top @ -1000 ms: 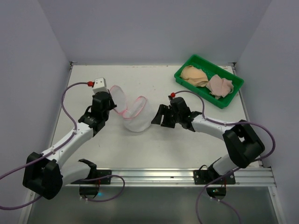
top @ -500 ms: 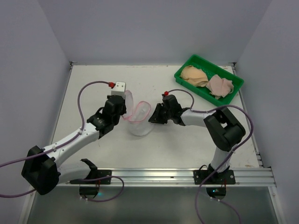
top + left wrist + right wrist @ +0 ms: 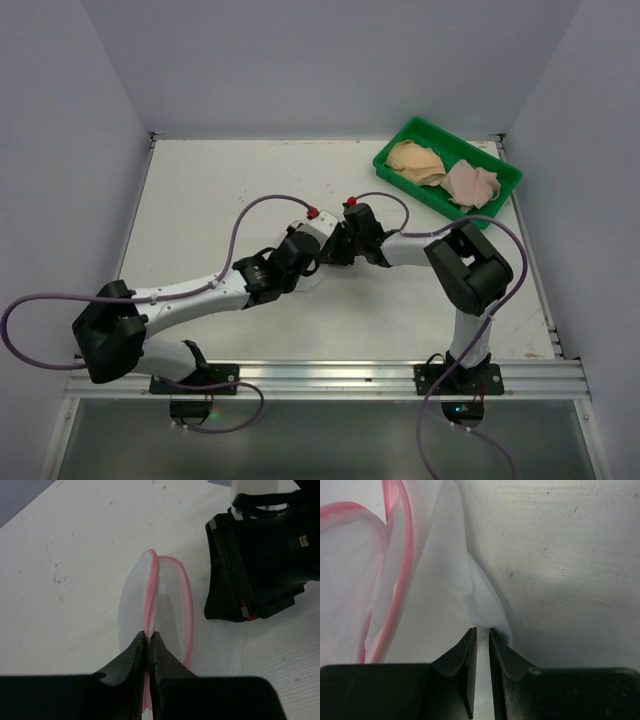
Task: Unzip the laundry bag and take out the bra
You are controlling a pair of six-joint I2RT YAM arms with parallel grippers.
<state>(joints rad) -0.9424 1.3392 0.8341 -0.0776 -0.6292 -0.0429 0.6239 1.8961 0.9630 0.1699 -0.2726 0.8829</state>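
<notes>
The laundry bag (image 3: 170, 600) is a white mesh pouch with pink zip trim, held bunched between my grippers; nothing shows inside it. My left gripper (image 3: 148, 636) is shut on the pink zip rim at the bag's near end. My right gripper (image 3: 482, 631) is shut on a fold of the bag's white mesh (image 3: 480, 595), with the pink trim (image 3: 400, 575) to its left. In the top view the left gripper (image 3: 308, 256) and right gripper (image 3: 333, 250) meet at mid-table and hide most of the bag. No bra shows in the bag.
A green plastic tray (image 3: 395, 140) stands at the back right, holding a tan garment (image 3: 418, 160) and a pink garment (image 3: 470, 185). The right gripper's black body (image 3: 260, 565) sits close to the right of the bag. Grey walls close in the table.
My left arm has swung right across the table with the bag's rim, up against the right gripper. The bag, spread open before, is now bunched between the two grippers.
</notes>
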